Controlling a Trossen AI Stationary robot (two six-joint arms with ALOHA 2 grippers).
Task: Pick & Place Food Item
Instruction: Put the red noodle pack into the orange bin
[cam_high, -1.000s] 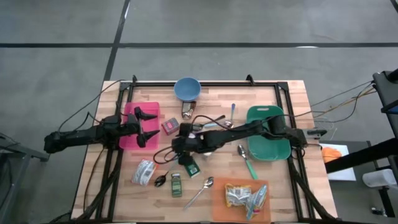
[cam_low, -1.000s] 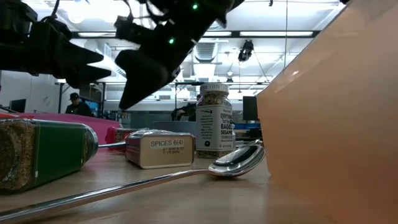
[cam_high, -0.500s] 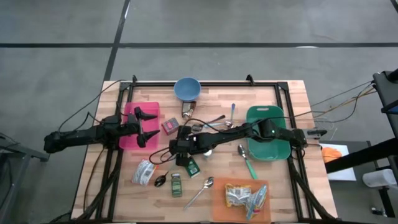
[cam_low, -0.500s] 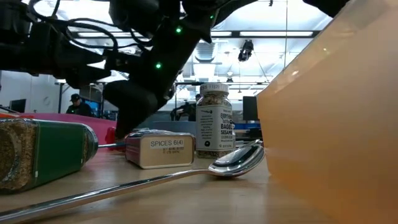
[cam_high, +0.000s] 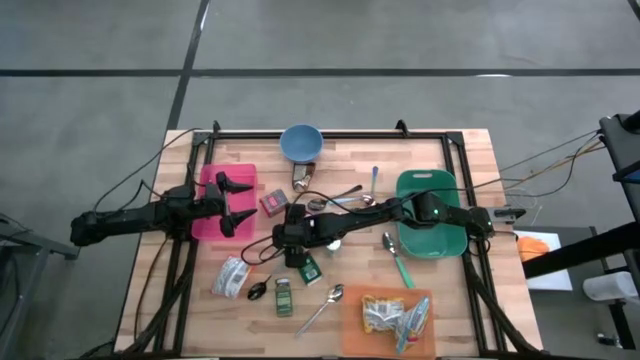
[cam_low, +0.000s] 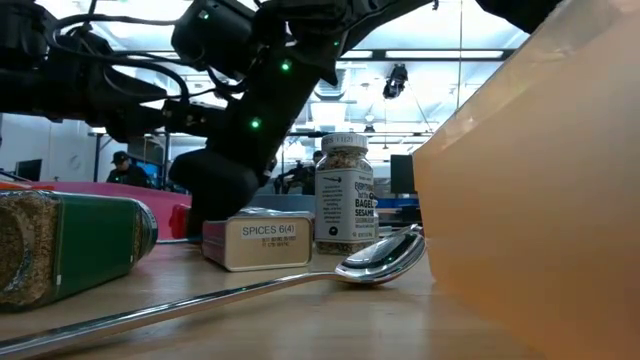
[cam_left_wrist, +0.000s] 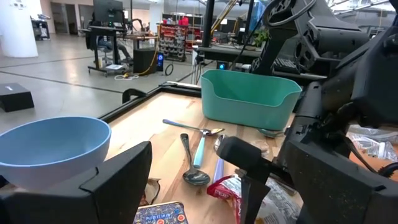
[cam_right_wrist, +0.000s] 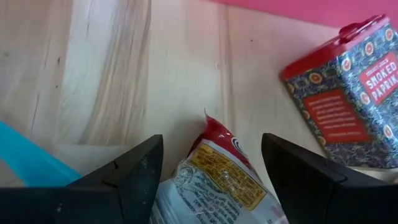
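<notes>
The left gripper (cam_high: 236, 203) is hovering over the pink tray (cam_high: 209, 221), fingers spread wide and gripping nothing. The right gripper (cam_right_wrist: 208, 163) is reaching down with its fingers parted around a red snack packet (cam_right_wrist: 214, 177), one on each side, not closed on it; the paprika tin (cam_right_wrist: 348, 93) is lying just beyond.

The red snack packet (cam_right_wrist: 219, 179) is cut off by the frame edge, its label unreadable.
</notes>
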